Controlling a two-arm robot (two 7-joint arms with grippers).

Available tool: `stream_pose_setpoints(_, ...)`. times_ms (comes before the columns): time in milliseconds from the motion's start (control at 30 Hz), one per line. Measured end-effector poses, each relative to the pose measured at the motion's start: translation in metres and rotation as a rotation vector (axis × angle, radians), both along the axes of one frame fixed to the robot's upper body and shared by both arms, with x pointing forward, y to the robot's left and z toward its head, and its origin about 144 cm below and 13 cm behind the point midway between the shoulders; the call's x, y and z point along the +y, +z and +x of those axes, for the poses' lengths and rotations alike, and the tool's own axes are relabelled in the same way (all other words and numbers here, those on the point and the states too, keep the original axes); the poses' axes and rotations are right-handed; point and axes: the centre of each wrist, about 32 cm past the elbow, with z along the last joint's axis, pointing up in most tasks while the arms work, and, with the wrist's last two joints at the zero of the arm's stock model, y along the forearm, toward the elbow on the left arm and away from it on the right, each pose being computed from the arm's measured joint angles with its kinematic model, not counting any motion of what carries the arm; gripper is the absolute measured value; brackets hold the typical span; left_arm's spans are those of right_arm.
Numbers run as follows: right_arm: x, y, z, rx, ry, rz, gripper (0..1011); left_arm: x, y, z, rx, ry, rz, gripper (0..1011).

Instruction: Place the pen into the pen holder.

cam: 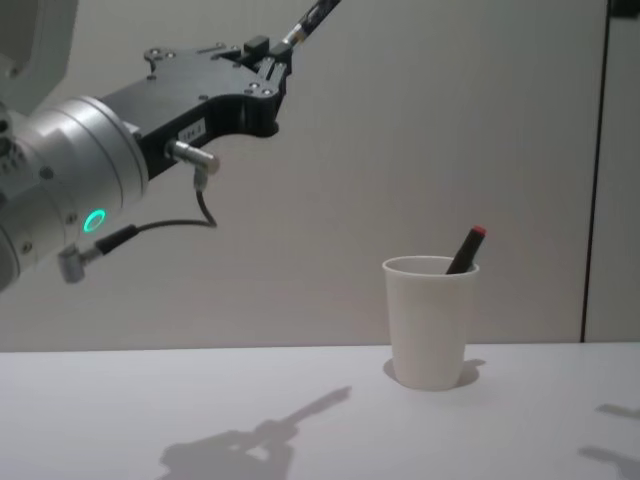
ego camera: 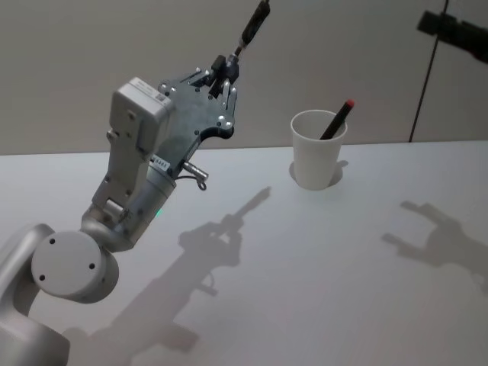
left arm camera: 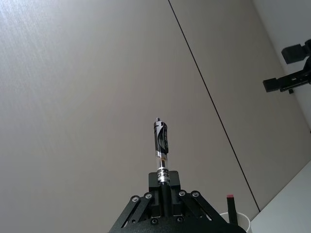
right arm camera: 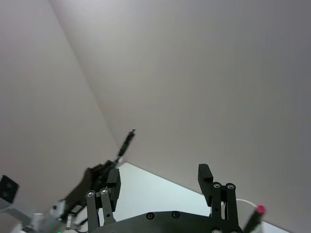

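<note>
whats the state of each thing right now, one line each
left gripper: shut on the pen, raised above the table
pen: held, tilted up, outside the pen holder
pen holder: upright on the table
red-tipped pen: leaning inside the pen holder
right gripper: open, empty, raised

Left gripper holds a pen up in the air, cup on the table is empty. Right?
No: the cup isn't empty; the chest view shows a red-tipped pen leaning in it. The left gripper does hold a pen in the air.
</note>
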Motion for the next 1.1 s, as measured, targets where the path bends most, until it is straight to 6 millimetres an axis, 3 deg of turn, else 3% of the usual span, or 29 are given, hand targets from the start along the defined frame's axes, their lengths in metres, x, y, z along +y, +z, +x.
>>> stream_pose_setpoints(500,0.034,0.022,-0.006,0.061,0.195,0.161,1002,-0.001,0.006,0.002,-0.028,-0.029,0.003,124)
stream_pose_setpoints(1100,0.042,0.023,0.0,0.06,0.167,0.092,1002,-0.001,0.008,0.003,-0.038,-0.039,0.003,123)
